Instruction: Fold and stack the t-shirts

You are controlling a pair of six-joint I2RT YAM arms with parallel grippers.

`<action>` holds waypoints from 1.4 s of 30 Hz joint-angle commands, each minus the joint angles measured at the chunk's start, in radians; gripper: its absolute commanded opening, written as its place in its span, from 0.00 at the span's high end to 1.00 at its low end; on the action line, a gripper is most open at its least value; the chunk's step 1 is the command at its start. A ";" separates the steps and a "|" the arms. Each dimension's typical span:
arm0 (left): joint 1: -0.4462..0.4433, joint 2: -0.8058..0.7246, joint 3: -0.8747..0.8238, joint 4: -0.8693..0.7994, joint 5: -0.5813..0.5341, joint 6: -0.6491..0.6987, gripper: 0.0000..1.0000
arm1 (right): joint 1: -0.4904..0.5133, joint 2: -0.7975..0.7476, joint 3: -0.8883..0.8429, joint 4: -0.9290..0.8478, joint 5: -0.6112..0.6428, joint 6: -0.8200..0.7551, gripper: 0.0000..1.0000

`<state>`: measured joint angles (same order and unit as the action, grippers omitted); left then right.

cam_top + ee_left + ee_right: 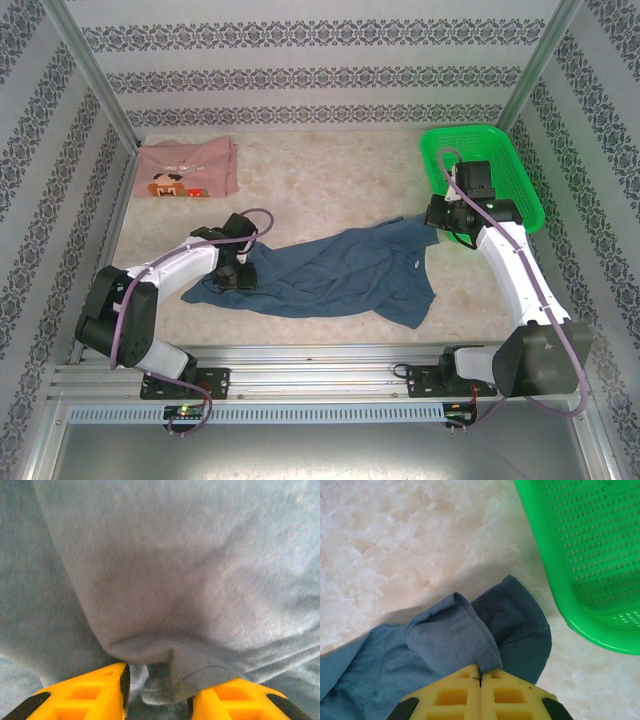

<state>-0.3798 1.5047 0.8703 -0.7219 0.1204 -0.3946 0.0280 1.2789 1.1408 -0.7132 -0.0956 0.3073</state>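
The blue t-shirt is soft, matt, slightly fuzzy cloth with a stitched hem. The pink t-shirt is matt cloth too. The basket is glossy perforated plastic. The desk looks smooth and marbled. The left tool and right tool have matt yellow plastic fingers.

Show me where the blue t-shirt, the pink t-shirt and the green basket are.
blue t-shirt (340, 265), top view, middle of the spread-out body.
pink t-shirt (190, 160), top view, plain cloth above the face print.
green basket (480, 148), top view, bare mesh floor near its far end.

Bare tabletop between pink shirt and basket
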 commanded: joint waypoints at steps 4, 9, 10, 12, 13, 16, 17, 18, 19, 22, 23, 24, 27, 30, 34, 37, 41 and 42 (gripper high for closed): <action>-0.010 0.030 0.034 0.028 -0.037 0.035 0.67 | -0.007 0.002 -0.009 0.011 -0.015 0.001 1.00; -0.011 0.046 0.033 0.024 -0.020 0.042 0.70 | -0.007 -0.001 -0.013 0.010 -0.013 0.003 1.00; -0.011 0.044 0.031 0.022 -0.021 0.042 0.71 | -0.007 -0.003 -0.013 0.009 -0.013 0.003 1.00; -0.011 0.040 0.021 0.023 -0.027 0.045 0.73 | -0.008 -0.006 -0.016 0.009 -0.011 0.003 1.00; -0.011 0.041 0.019 0.023 -0.028 0.046 0.75 | -0.009 -0.007 -0.017 0.009 -0.010 0.003 1.00; -0.011 0.054 0.017 0.028 -0.024 0.048 0.81 | -0.008 -0.009 -0.018 0.011 -0.009 0.003 1.00; -0.011 0.059 0.018 0.027 -0.024 0.049 0.85 | -0.008 -0.009 -0.016 0.011 -0.008 0.003 1.00; -0.010 0.060 0.020 0.026 -0.022 0.050 0.88 | -0.008 -0.010 -0.014 0.010 -0.007 0.004 1.00; -0.011 0.059 0.022 0.024 -0.017 0.051 0.92 | -0.008 -0.012 -0.012 0.010 -0.007 0.003 1.00; -0.011 0.039 0.037 -0.004 -0.005 0.056 1.00 | -0.009 -0.013 -0.003 0.007 -0.004 0.003 1.00; -0.009 0.028 0.049 -0.026 -0.002 0.060 1.00 | -0.010 -0.015 0.002 0.006 -0.005 0.003 1.00; -0.006 0.012 0.062 -0.051 -0.001 0.062 1.00 | -0.010 -0.016 0.007 0.005 -0.006 0.001 1.00; 0.023 -0.066 0.123 -0.133 0.007 0.060 1.00 | -0.010 -0.021 0.038 -0.004 -0.005 -0.013 1.00; 0.063 -0.151 0.242 -0.240 -0.021 0.066 1.00 | -0.010 -0.037 0.086 -0.007 -0.009 -0.034 1.00; 0.153 -0.225 0.455 -0.344 -0.069 0.098 1.00 | -0.010 -0.063 0.164 0.006 -0.014 -0.073 1.00; 0.213 -0.228 0.637 -0.401 -0.094 0.142 1.00 | -0.010 -0.073 0.231 0.009 -0.016 -0.091 1.00; 0.228 -0.205 0.851 -0.439 -0.121 0.197 1.00 | -0.010 -0.105 0.294 0.035 -0.025 -0.089 1.00; 0.230 -0.200 0.897 -0.443 -0.126 0.204 1.00 | -0.011 -0.118 0.307 0.050 -0.031 -0.082 1.00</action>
<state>-0.1570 1.2900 1.6733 -1.0641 0.0364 -0.2588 0.0277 1.2003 1.3991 -0.7006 -0.1036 0.2363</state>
